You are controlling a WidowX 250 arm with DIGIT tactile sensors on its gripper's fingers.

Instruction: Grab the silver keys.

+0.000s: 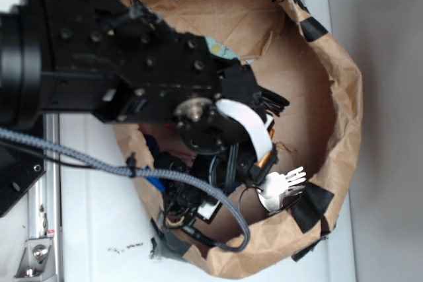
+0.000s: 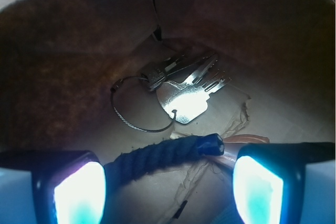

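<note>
The silver keys lie fanned on the floor of a brown paper bag, close to its lower right wall. In the wrist view the silver keys sit ahead of the fingers, with a thin cord loop curling off to their left. My gripper is open, its two glowing pads wide apart. It hangs a short way before the keys and does not touch them. A dark twisted rope end lies across between the gripper and the keys.
The bag's crumpled walls, patched with black tape, ring the keys on all sides. The arm's black body and a braided cable fill the bag's left half. An orange piece sits by the keys. The bag rests on a white surface.
</note>
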